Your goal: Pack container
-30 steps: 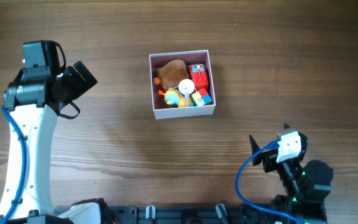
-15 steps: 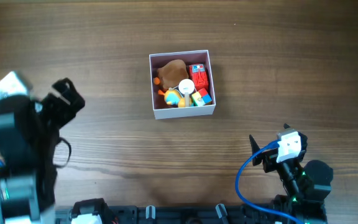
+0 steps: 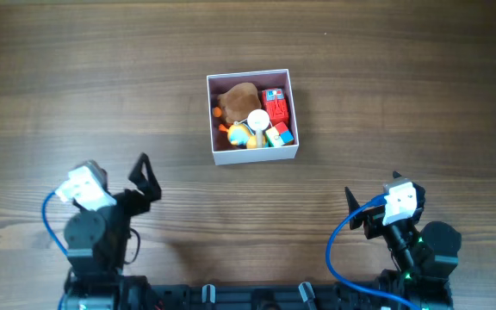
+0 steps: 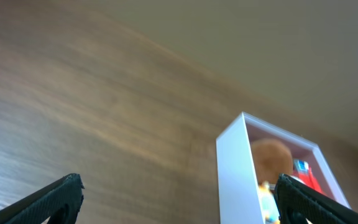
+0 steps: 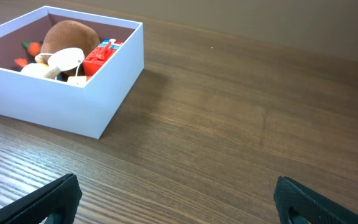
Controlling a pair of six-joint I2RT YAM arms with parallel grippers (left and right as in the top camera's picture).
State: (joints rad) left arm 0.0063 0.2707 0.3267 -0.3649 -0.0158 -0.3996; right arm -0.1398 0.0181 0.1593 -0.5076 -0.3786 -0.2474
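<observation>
L gripper [image 3: 149, 181] pulled back to near edge, released; R gripper [image 3: 356, 211] released, unmoved; container [image 3: 252, 155] same.

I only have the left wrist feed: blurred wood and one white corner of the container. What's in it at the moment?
Observer: From overhead, the container holds a brown plush, a red toy, a white round piece and some small coloured bits.
Operator: Where is the right hand?
Observer: The right hand sits low at the near right, open with nothing in it. It faces the container from well short of it.
Operator: And how does my left hand line up?
Observer: Overhead puts the left hand at the near left, open. The container lies ahead and to its right, well apart from it.
</observation>
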